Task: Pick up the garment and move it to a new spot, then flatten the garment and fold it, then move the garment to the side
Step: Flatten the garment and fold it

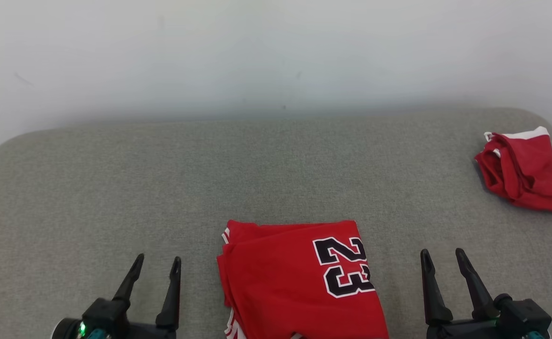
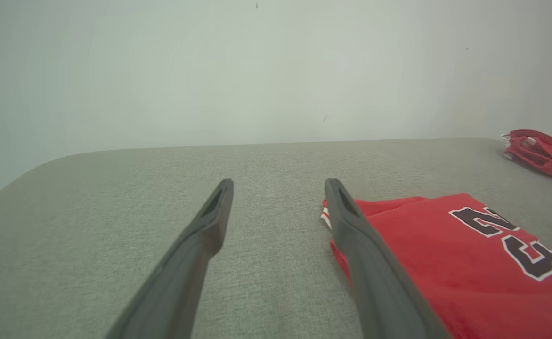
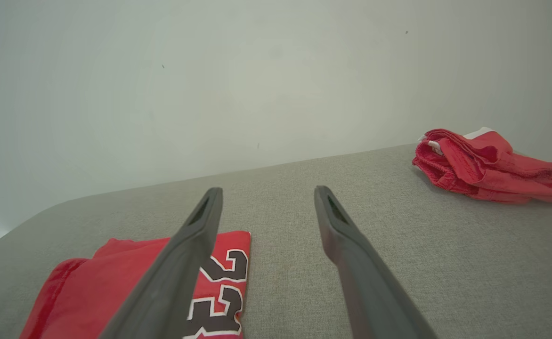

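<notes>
A folded red jersey (image 1: pixel 285 282) with a black "23" lies flat on the grey cushion at the near middle, between my two grippers. In the left wrist view the jersey (image 2: pixel 455 263) sits to the right of my fingers; in the right wrist view the jersey (image 3: pixel 116 287) sits at lower left. My left gripper (image 1: pixel 157 263) (image 2: pixel 278 186) is open and holds nothing, just left of the jersey. My right gripper (image 1: pixel 443 256) (image 3: pixel 266 193) is open and holds nothing, to the jersey's right.
A second red garment (image 1: pixel 525 172) (image 3: pixel 483 165) (image 2: pixel 542 153) with white trim lies crumpled at the far right edge. The grey cushion (image 1: pixel 163 179) stretches wide, with rounded back corners against a pale wall (image 1: pixel 257 52).
</notes>
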{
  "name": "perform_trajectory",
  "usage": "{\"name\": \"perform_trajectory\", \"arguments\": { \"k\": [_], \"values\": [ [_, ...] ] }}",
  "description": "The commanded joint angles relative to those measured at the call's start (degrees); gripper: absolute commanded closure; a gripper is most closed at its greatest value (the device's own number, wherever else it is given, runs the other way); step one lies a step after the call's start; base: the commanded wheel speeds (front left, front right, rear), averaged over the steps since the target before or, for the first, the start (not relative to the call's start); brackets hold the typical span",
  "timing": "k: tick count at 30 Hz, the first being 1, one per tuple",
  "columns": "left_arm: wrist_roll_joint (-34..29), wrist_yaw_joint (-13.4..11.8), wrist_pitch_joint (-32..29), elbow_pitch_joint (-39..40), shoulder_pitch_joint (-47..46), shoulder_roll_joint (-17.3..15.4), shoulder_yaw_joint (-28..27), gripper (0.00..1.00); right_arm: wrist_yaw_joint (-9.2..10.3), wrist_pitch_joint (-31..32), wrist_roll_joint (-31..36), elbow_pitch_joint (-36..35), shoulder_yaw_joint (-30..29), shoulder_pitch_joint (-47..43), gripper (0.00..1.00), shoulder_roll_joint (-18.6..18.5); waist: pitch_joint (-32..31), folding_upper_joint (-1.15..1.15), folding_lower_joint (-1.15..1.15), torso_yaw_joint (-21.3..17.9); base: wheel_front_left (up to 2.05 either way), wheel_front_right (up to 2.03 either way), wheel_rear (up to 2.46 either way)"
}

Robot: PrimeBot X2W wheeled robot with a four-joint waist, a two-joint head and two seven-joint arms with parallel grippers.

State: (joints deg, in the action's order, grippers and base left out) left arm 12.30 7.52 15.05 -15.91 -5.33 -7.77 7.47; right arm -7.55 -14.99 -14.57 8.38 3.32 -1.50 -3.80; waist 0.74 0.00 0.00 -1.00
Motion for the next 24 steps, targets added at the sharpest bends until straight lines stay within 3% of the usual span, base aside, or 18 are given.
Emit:
{"name": "perform_trajectory", "arguments": {
  "k": [1,8,21,24],
  "values": [
    [0.55,-0.09,0.16,-1.18,-1.56,-0.60,1.04,0.00,0.17,-0.23,0.15,0.07,-0.02,0.64,0.00,0.13,1.20,0.00,0.00,-1.15,0.00,0.00,0.00],
    [4.11,-0.10,0.16,-9.22,-8.77,-3.10,8.07,0.00,0.17,-0.21,0.50,0.70,0.00,2.30,0.00,0.33,4.23,0.00,0.00,-3.98,0.00,0.00,0.00],
    [10.24,-0.10,0.13,-21.48,-15.35,-4.59,17.00,0.00,0.17,-0.15,0.73,0.67,-0.22,4.12,0.00,0.62,6.98,0.00,0.00,-7.02,0.00,0.00,0.00],
    [11.27,-0.10,0.13,-23.26,-16.43,-4.87,18.05,0.83,0.17,-0.15,0.85,0.71,-0.26,4.48,0.00,0.67,7.00,0.00,0.00,-7.25,0.00,0.00,0.00]
  ]
}}
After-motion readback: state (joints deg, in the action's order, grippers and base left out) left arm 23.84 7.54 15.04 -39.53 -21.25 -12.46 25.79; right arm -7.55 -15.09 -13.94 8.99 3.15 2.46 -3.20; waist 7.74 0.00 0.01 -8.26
